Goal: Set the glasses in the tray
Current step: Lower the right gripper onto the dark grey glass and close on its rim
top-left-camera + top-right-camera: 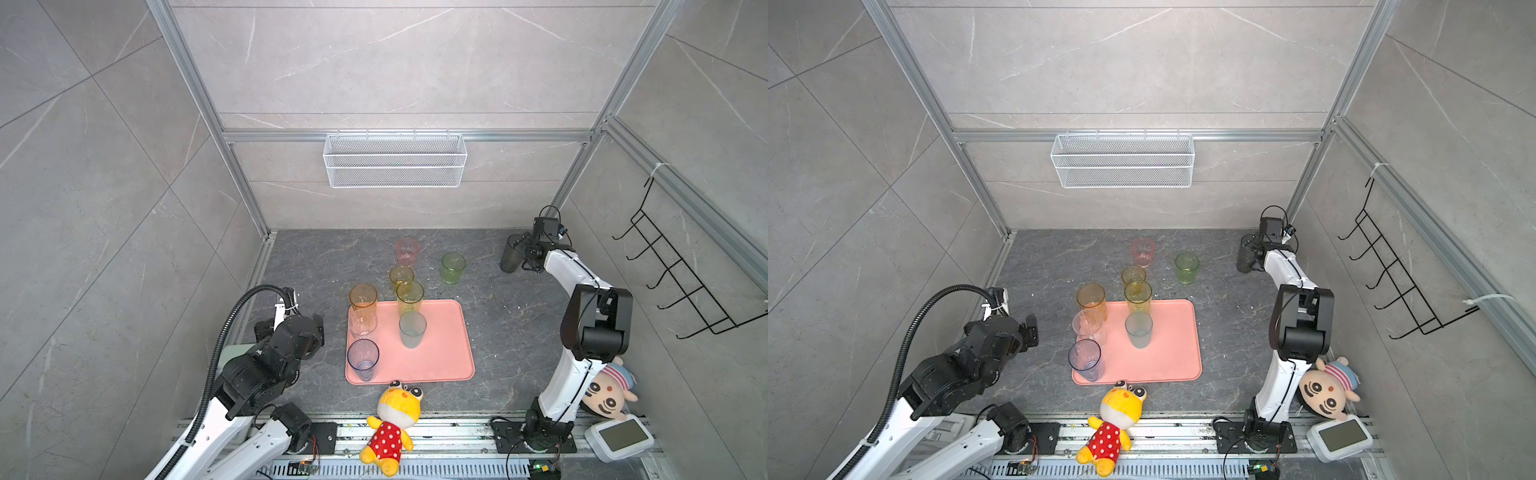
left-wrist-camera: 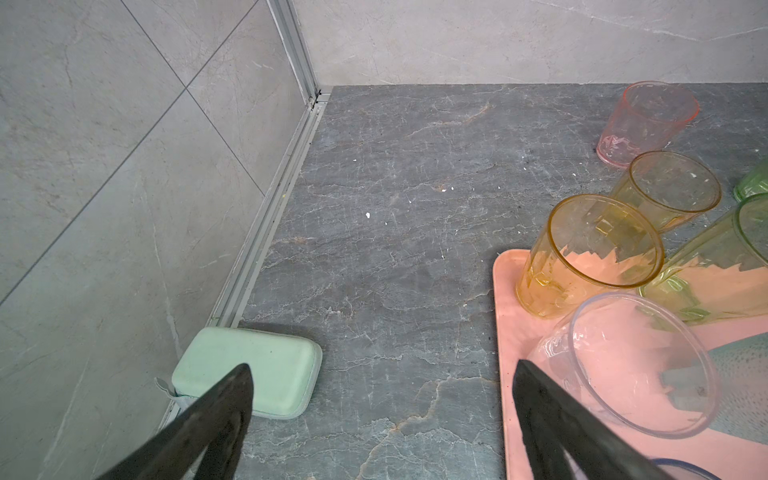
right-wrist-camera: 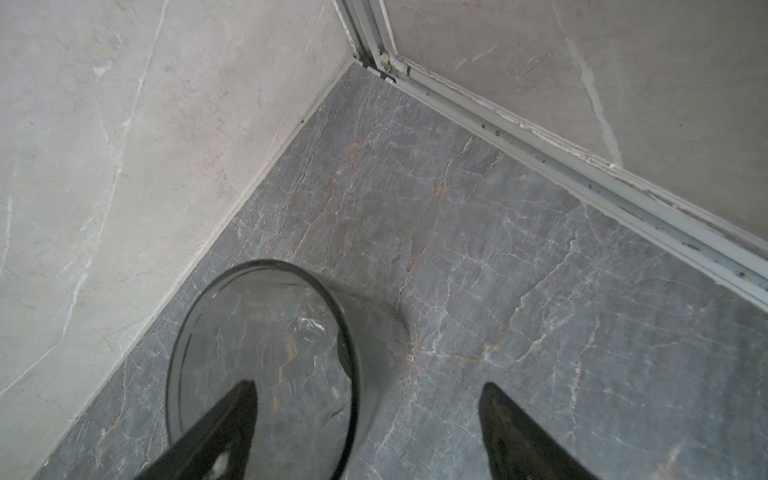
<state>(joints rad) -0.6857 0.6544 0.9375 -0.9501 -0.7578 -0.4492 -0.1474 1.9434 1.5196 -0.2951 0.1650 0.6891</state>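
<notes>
Cell floor, mid-sort: the right gripper (image 3: 369,385) stood with its fingers spread wide astride the wall of the smoky grey tumbler (image 3: 266,332). The tumbler was upright on the dark stone tabletop (image 3: 498,249), close to a corner of the cell. One finger (image 3: 220,428) lay over the tumbler's open mouth and the other (image 3: 523,436) was outside the wall. Neither was seen pressing on it. Whether the inner fingertip sat below the rim could not be told.

The left gripper (image 2: 382,368) was also spread wide, with only bare tabletop between its fingers. Just outside one finger (image 2: 552,415) lay the salmon-pink tray (image 2: 509,332), and the clear tumbler (image 2: 623,361) was the glass nearest that fingertip. A mint-green case (image 2: 270,365) lay partly hidden behind the other fingertip, by the side wall.

Beyond the clear tumbler, also on the tray, stood the amber tumbler (image 2: 582,257) and the tall yellow-green tumbler (image 2: 715,274). In a top view the blue tumbler (image 1: 363,359) and the teal tumbler (image 1: 412,330) stood on the tray too.

Farther ahead of the left fingers, off the tray, the short yellow tumbler (image 2: 669,191), the pink tumbler (image 2: 644,120) and the green tumbler (image 1: 453,268) stood on the tabletop. All three were well apart from the right fingers.
</notes>
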